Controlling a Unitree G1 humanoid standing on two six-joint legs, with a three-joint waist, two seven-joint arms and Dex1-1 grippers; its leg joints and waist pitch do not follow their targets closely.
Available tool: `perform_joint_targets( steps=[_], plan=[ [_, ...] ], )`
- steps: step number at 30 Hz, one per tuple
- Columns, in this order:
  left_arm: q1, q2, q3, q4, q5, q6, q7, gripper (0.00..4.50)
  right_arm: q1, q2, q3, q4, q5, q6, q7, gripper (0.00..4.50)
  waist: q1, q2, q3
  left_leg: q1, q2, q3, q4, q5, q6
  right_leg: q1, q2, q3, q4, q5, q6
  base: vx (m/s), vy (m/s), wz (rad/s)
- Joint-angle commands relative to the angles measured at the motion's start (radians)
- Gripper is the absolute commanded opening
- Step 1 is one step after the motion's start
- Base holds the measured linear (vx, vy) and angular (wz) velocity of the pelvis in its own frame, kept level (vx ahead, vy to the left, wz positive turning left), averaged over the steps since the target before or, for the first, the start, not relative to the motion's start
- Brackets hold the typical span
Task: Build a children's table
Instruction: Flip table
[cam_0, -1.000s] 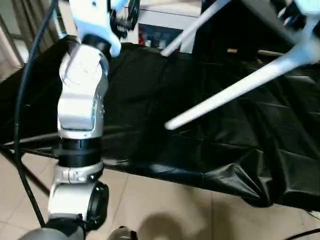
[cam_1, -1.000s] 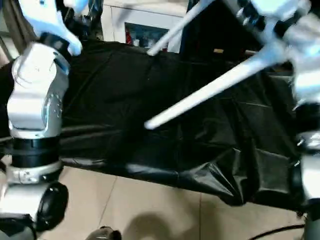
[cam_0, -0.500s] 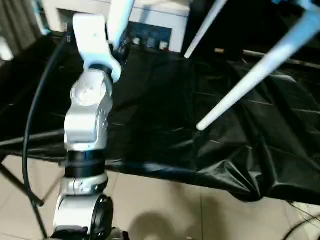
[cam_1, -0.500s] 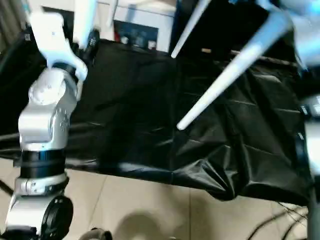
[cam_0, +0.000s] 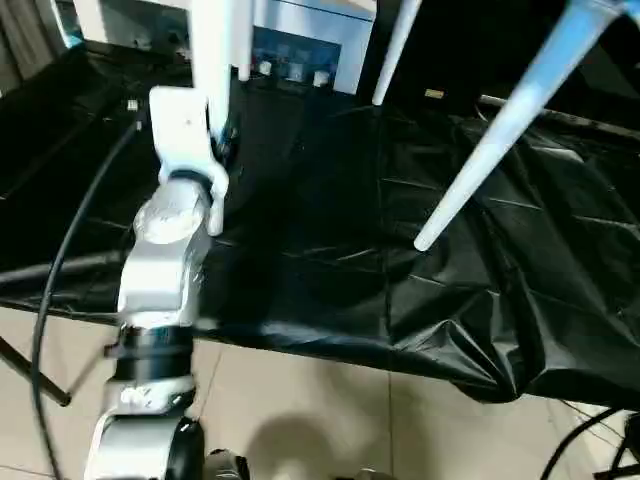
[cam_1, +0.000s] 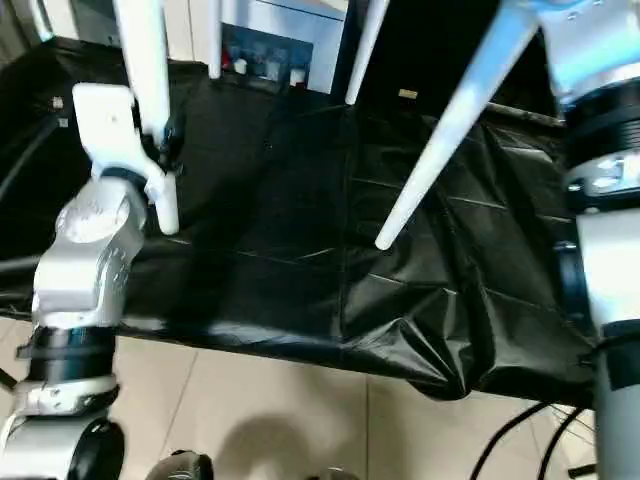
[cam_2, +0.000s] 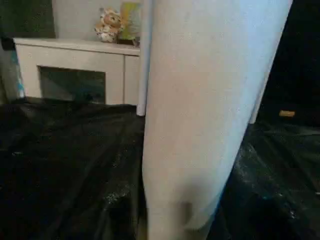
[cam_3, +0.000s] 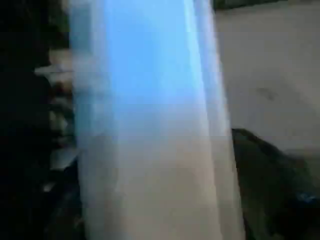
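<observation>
Four white legs (cam_0: 500, 135) of the children's table are seen standing on the black-covered desk (cam_0: 330, 270). One leg (cam_1: 150, 110) is pressed beside the left gripper (cam_1: 168, 140) near the desk's left edge; whether it is pinched cannot be told.
</observation>
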Motion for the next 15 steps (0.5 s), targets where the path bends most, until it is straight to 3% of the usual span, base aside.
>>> perform_joint_targets(
  steps=[1, 3, 4, 7, 8, 12, 15],
  plan=[
    [-0.015, -0.001, -0.008, -0.004, -0.006, -0.021, -0.011, 1.82, 0.043, 0.017, -0.023, -0.074, 0.09, -0.066, 0.037, 3.75, -0.001, 0.018, -0.086, 0.064, 0.068, -0.044, -0.073, -0.225, -0.011, 0.025, -0.061, 0.024, -0.059, 0.016, -0.192, 0.0, 0.0, 0.0],
    [-0.01, 0.006, -0.007, 0.001, -0.011, -0.026, -0.017, 1.82, 0.089, 0.036, -0.033, -0.128, 0.128, -0.081, 0.038, 3.75, 0.002, 0.022, -0.086, 0.069, 0.067, -0.04, -0.07, -0.185, -0.003, 0.022, -0.057, 0.023, -0.057, 0.061, -0.203, 0.0, 0.0, 0.0],
    [-0.007, 0.015, -0.008, 0.007, -0.012, -0.03, -0.024, 1.75, 0.129, 0.045, -0.033, -0.181, 0.148, -0.097, 0.031, 3.98, 0.003, 0.023, -0.088, 0.068, 0.066, -0.04, -0.069, -0.169, 0.003, 0.024, -0.056, 0.023, -0.053, 0.076, -0.212, 0.0, 0.0, 0.0],
    [-0.002, 0.041, -0.02, 0.017, -0.01, -0.037, -0.042, 1.75, 0.184, 0.069, -0.05, -0.258, 0.197, -0.095, 0.032, 4.0, 0.004, 0.023, -0.088, 0.071, 0.065, -0.039, -0.072, -0.188, -0.005, 0.024, -0.057, 0.023, -0.057, 0.046, -0.214, 0.0, 0.0, 0.0],
    [-0.001, 0.047, -0.019, 0.02, -0.011, -0.037, -0.046, 1.74, 0.204, 0.075, -0.055, -0.29, 0.21, -0.09, 0.027, 4.0, 0.005, 0.029, -0.087, 0.07, 0.064, -0.041, -0.074, -0.191, -0.009, 0.025, -0.057, 0.024, -0.057, 0.041, -0.211, 0.0, 0.0, 0.0],
    [-0.003, 0.075, -0.013, 0.042, -0.016, -0.042, -0.066, 1.72, 0.296, 0.111, -0.096, -0.431, 0.287, -0.043, 0.012, 4.0, 0.004, 0.032, -0.089, 0.074, 0.065, -0.043, -0.079, -0.203, -0.032, 0.023, -0.054, 0.022, -0.055, 0.049, -0.201, 0.0, 0.0, 0.0],
    [0.004, 0.095, -0.015, 0.056, -0.021, -0.062, -0.097, 1.72, 0.425, 0.137, -0.117, -0.581, 0.356, 0.039, -0.017, 4.0, 0.008, 0.033, -0.084, 0.078, 0.065, -0.043, -0.087, -0.243, -0.05, 0.022, -0.056, 0.023, -0.062, 0.002, -0.187, 0.0, 0.0, 0.0]
  ],
)
